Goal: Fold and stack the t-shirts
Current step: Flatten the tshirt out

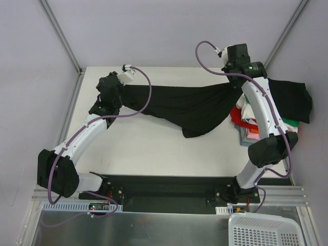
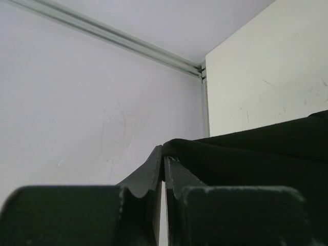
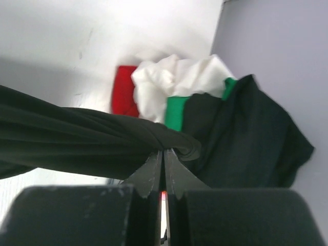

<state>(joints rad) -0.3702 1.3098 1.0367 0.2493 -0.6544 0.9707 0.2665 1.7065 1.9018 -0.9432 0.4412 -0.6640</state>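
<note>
One black t-shirt [image 1: 189, 105] is held stretched over the worktop [image 1: 148, 148] between two claws.

One end is pinched in the closed left claw [image 2: 164, 160] and the other in the closed right claw [image 3: 164, 151], probably so that the cloth is spread before being laid down for folding; its middle sags toward the worktop. The stack of folded t-shirts [image 1: 287, 100], black over green, white and red, lies at the far right. What the white basket [image 1: 264, 230] holds cannot be told.

White table [image 1: 154, 148] between pale walls [image 1: 154, 31]; white basket [image 1: 266, 230] front-right.
</note>
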